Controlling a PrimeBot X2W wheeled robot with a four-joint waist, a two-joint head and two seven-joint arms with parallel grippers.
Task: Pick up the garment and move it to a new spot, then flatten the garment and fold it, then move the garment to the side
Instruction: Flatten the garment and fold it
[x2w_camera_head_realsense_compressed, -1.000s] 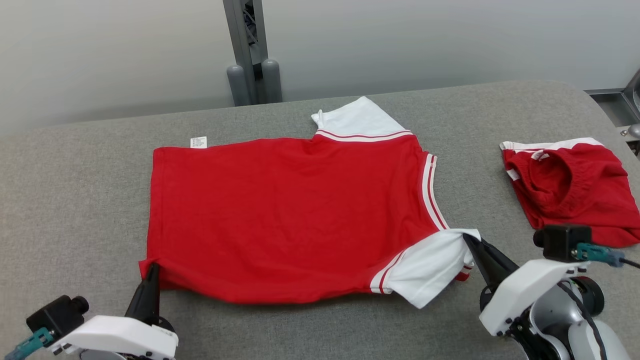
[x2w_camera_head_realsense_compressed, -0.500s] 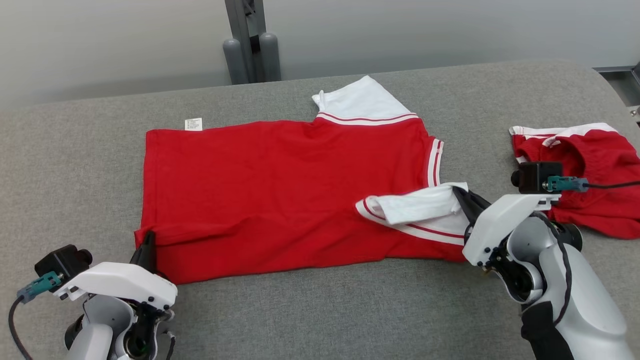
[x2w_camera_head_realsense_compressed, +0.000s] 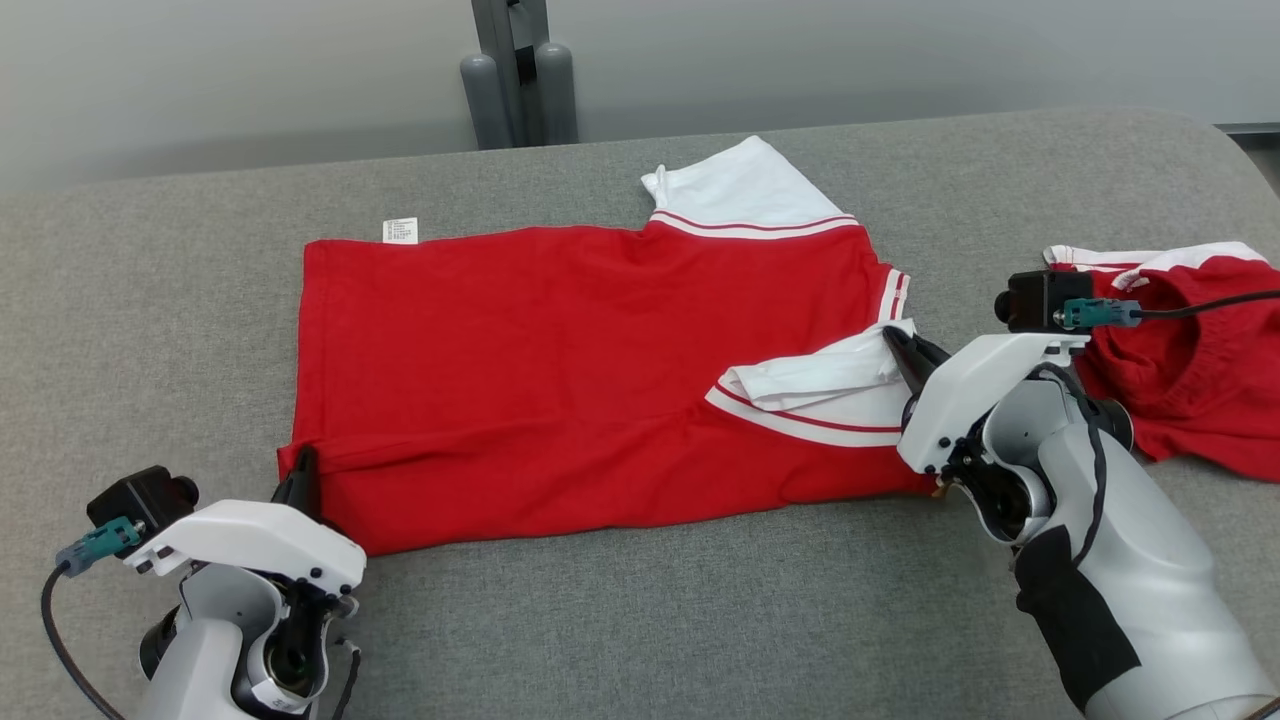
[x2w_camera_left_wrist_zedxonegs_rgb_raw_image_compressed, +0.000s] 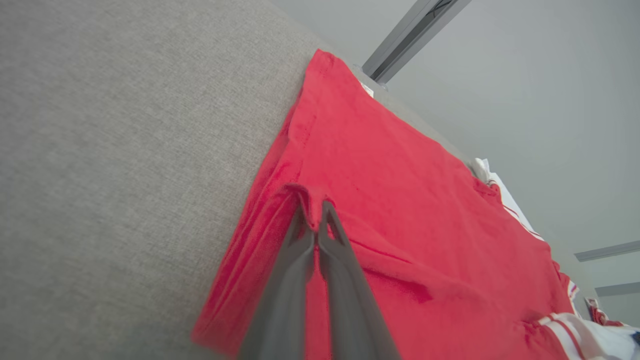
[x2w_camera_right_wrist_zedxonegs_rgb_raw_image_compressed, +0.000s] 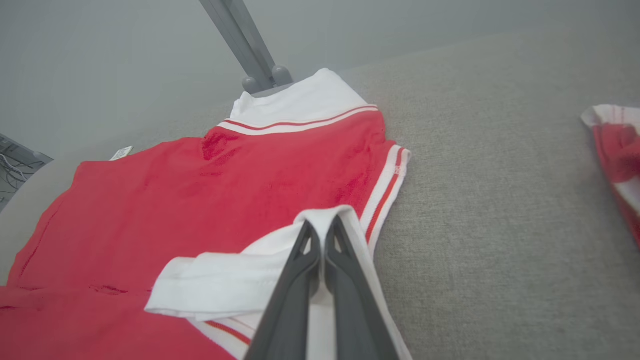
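I count two grippers at work and two garments on the grey table (x2w_camera_head_realsense_compressed: 150, 300). My left gripper (x2w_camera_head_realsense_compressed: 305, 470) has its jaws pinched together on the garment (x2w_camera_head_realsense_compressed: 560, 380), a red shirt lying spread and mostly flat; the left wrist view shows a small peak of red hem caught between the two fingertips of that gripper (x2w_camera_left_wrist_zedxonegs_rgb_raw_image_compressed: 312, 210), with the rest of the cloth stretching ahead of the jaws and off to their right. My right gripper (x2w_camera_head_realsense_compressed: 900, 350) is likewise closed tight, clamped on the edge of one white sleeve (x2w_camera_head_realsense_compressed: 830, 375), which is doubled over onto the red body just to the left of those jaws; in the right wrist view the white cloth drapes over the tips of that gripper (x2w_camera_right_wrist_zedxonegs_rgb_raw_image_compressed: 320, 227). The shirt has two white sleeves with red stripes; the other sleeve (x2w_camera_head_realsense_compressed: 750, 190) lies flat well beyond the right jaws. One small white label (x2w_camera_head_realsense_compressed: 400, 230) sticks out at the shirt's far edge, well ahead of the left jaws. The second garment (x2w_camera_head_realsense_compressed: 1190, 370), red with white trim and crumpled, lies to the right of the right jaws, apart from the shirt. One grey post (x2w_camera_head_realsense_compressed: 515, 60) stands behind the table.
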